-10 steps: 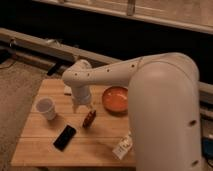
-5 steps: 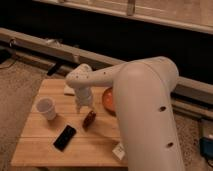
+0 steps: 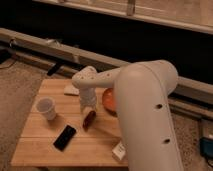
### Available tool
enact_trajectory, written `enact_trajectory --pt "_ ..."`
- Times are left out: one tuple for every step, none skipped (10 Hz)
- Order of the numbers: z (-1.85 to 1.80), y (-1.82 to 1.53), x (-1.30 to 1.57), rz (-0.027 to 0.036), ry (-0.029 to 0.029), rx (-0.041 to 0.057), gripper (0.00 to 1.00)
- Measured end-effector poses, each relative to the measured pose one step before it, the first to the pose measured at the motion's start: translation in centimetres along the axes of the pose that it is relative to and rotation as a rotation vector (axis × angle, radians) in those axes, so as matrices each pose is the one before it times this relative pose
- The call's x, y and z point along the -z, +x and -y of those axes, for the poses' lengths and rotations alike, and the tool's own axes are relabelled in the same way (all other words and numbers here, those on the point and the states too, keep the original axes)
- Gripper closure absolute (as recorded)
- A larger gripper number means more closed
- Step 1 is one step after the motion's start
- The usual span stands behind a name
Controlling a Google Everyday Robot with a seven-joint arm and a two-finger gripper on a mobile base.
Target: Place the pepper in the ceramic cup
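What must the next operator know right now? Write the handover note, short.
Hand: open, low over the table, just above the pepper; it holds nothing.
Pepper: lies on the table between the phone and the bowl, not lifted.
Cup: upright, apart from the pepper, toward the picture's left; no pepper shows in it.
Done: hand is in place at the pepper, nothing more.
Left: close on the pepper, lift it, carry it over the cup, drop it in.
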State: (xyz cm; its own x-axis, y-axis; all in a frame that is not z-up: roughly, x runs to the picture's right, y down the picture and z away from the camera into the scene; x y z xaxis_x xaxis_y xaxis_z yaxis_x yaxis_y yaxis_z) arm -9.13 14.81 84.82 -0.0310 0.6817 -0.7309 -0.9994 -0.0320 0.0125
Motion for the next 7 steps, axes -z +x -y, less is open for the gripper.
enact_trajectory --pt "0.236 -0.175 -0.489 -0.00694 -0.00920 -0.00636 0.35" --pt "0.318 -0.185 -0.473 -0.00659 -0.00627 -0.00680 0.35" --pt "-0.011 -0.199 -0.367 -0.00399 -0.00539 -0.00124 0.35" --pt "-0.204 -0.157 -0.338 -0.00541 -0.00332 0.00200 0.35" --pt "-0.066 -0.066 -0.310 -0.00780 0.00236 0.00183 0.35" --pt "-0.052 -0.072 -0.236 -0.00793 0.00060 0.00118 0.35" --pt "0.018 -0.075 -0.133 -0.00627 0.00107 0.00083 0.35"
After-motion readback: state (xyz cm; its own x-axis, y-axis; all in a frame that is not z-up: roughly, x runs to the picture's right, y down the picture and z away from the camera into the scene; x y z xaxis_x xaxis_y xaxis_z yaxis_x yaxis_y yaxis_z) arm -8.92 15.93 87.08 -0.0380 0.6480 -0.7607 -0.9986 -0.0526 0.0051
